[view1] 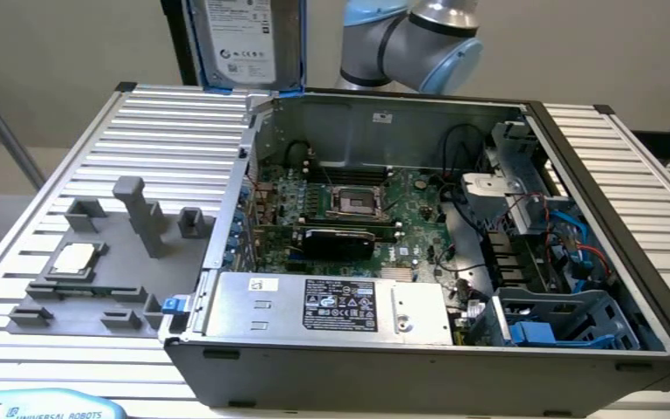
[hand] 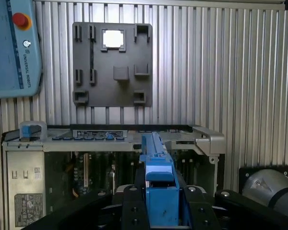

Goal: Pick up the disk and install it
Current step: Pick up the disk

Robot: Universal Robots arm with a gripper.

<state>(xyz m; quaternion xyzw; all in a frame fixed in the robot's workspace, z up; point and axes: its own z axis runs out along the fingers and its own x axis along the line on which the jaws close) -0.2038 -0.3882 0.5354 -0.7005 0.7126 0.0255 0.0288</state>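
Observation:
The disk point(view1: 245, 42) hangs upright above the table behind the open computer case, at the top of the exterior view; its white label and blue carrier frame show. In the wrist view I see the disk point(hand: 156, 165) edge-on as a blue strip running away from the camera. My gripper point(hand: 159, 203) is shut on it, with a black finger point(hand: 132, 208) pressed against each side of the carrier. The disk is held in the air over the case's rim, touching nothing else.
The open computer case point(view1: 614, 262) fills the middle of the table, with a motherboard point(view1: 347, 205), a silver box with a black label point(view1: 335, 305) and a blue-trimmed drive bay point(view1: 557, 319). A grey fixture point(view1: 91, 279) holding a square processor chip point(view1: 76, 257) lies on the exterior view's left. A blue teach pendant point(hand: 12, 48) lies beside it.

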